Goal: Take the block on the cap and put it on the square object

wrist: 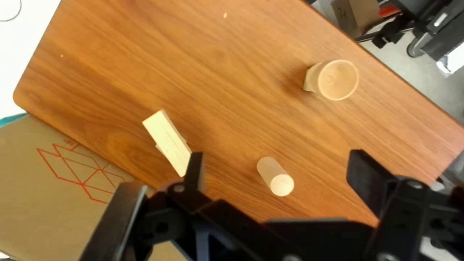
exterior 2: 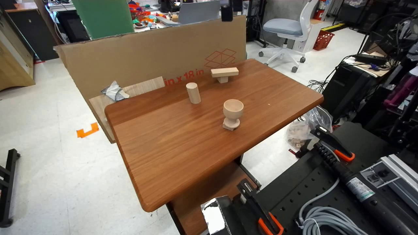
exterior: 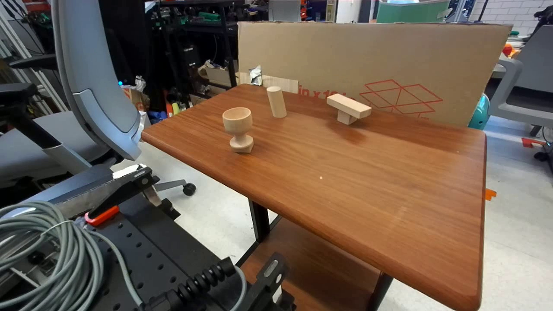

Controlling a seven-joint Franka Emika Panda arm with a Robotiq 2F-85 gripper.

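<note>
The block, a flat pale slab [exterior: 349,106] [exterior 2: 224,72], lies level across the top of the small wooden cube [exterior: 345,117] [exterior 2: 223,79] near the table's back edge. In the wrist view the slab [wrist: 168,143] covers most of the cube. A round cup-shaped wooden piece on a stem [exterior: 237,121] [exterior 2: 233,110] is the nearest match for the cap; it stands upright with nothing on it, also in the wrist view [wrist: 337,80]. My gripper [wrist: 277,156] is open and empty, high above the table. Its left finger overlaps the slab's end in the picture.
A taller wooden cylinder [exterior: 277,103] [exterior 2: 194,93] stands between the slab and the cup; in the wrist view the cylinder [wrist: 277,177] appears between my fingers. A cardboard sheet [exterior: 302,56] rises behind the table [exterior: 345,172]. A chair [exterior: 97,77] stands beside the table.
</note>
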